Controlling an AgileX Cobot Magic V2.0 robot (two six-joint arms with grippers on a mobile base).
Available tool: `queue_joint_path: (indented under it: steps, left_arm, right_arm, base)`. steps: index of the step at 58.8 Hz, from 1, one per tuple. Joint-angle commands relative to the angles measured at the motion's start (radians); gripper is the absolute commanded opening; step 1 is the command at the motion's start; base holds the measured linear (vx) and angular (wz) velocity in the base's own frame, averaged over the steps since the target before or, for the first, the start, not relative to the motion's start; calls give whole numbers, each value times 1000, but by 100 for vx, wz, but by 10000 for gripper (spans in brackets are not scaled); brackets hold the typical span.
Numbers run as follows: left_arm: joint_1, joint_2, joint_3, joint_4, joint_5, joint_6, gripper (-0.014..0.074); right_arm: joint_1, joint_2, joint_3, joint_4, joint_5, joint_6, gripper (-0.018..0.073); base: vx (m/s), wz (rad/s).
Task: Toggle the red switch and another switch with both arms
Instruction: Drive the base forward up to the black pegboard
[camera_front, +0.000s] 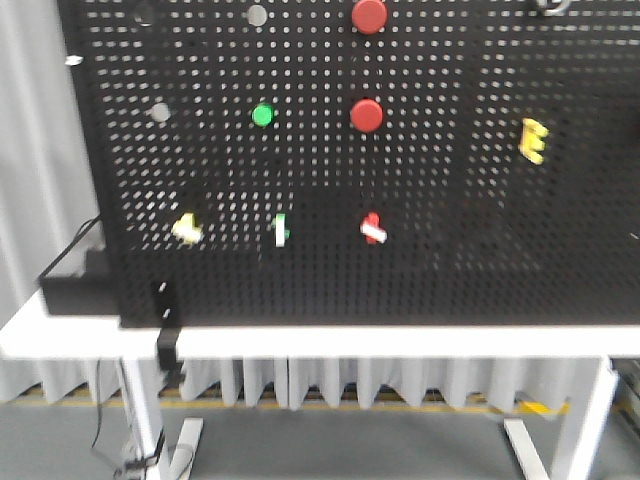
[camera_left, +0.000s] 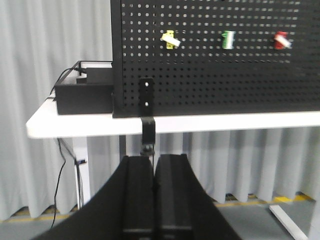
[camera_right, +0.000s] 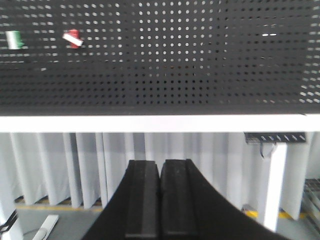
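Pointing down-right: red switch (camera_front: 372, 228) & yellow switch (camera_front: 187, 228) tips; left gripper (camera_left: 154, 197), right gripper (camera_right: 160, 197) fingers pressed together.

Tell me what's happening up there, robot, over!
Left hand shut, empty. Right hand shut, empty. Red switch and yellow switch untouched, both hands well short of the board. Nothing seen in the way.

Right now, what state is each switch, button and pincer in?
Red switch: lever tilted, white tip lower right, untouched.
Pale yellow switch: lever tilted, untouched.
White switch with green base: lever roughly upright.
Upper red button: too blurred to tell.
Lower red button: same.
Green button: same.
Left pincer: shut, holding nothing.
Right pincer: shut, holding nothing.
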Motion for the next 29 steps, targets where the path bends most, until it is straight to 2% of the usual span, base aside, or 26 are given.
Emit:
queue_joint_path:
  steps: [1, 29]
  left_arm:
    - [2, -18, 18, -4, -85, -10, 3]
    - [2, -18, 18, -4, -85, -10, 3]
  right_arm:
    - [-4, -10, 5, -7, -81, -6, -6]
    - [-4, -10, 5, -7, -81, -6, -6]
  base:
    - [49, -2]
    - [43, 2]
